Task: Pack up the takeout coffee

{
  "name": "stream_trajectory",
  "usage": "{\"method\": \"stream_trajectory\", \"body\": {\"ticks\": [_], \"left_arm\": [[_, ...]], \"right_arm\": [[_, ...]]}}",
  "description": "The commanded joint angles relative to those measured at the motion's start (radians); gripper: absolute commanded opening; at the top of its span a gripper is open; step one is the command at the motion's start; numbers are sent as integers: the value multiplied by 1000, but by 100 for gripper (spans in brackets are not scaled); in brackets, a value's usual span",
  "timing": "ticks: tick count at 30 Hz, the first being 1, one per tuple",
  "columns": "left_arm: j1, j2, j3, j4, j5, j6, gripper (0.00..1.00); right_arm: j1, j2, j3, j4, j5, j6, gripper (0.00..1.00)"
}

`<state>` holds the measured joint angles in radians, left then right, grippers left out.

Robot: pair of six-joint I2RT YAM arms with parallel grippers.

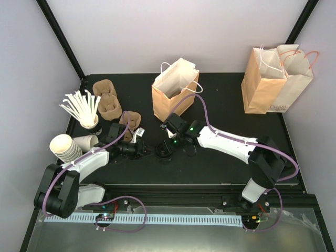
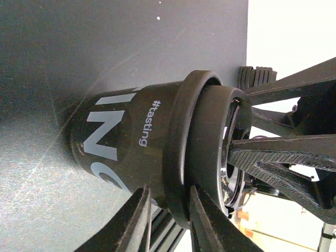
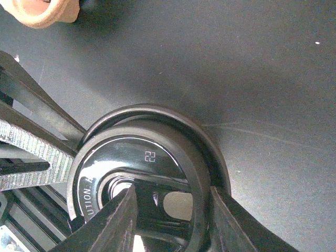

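The takeout coffee point(image 1: 164, 153) stands upright on the black table between the two grippers; from above it is a glossy black disc. My left gripper point(image 1: 148, 149) reaches in from the left. In the left wrist view point(image 2: 169, 189) its narrow jaws pinch the lid's rim, above the printed black band point(image 2: 121, 147). My right gripper point(image 1: 169, 140) hangs over the cup. In the right wrist view point(image 3: 172, 193) it is open, one finger over the lid's top point(image 3: 142, 157) and the other outside the rim.
An open brown paper bag point(image 1: 176, 94) stands just behind the cup. Two more bags point(image 1: 275, 79) stand at the back right. Brown pulp carriers point(image 1: 107, 100), a cup of white stirrers point(image 1: 84, 113) and stacked lidless white cups point(image 1: 65, 147) crowd the left.
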<state>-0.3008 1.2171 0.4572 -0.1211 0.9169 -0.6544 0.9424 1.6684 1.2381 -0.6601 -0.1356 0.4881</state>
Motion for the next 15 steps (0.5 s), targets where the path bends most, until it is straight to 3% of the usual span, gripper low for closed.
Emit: {"method": "stream_trajectory", "body": {"ticks": [1,7,15], "left_arm": [[-11,-23,-7,-30,-61,25,25],[-12,-92,33,-126,-110,54,32],[-12,-90,4,-103,-94,38,36]], "right_arm": [[62,39,-48,36,-107,16,40],[62,40,-34,20,-85,17,40],[62,43,-29,9,-70,12,40]]}}
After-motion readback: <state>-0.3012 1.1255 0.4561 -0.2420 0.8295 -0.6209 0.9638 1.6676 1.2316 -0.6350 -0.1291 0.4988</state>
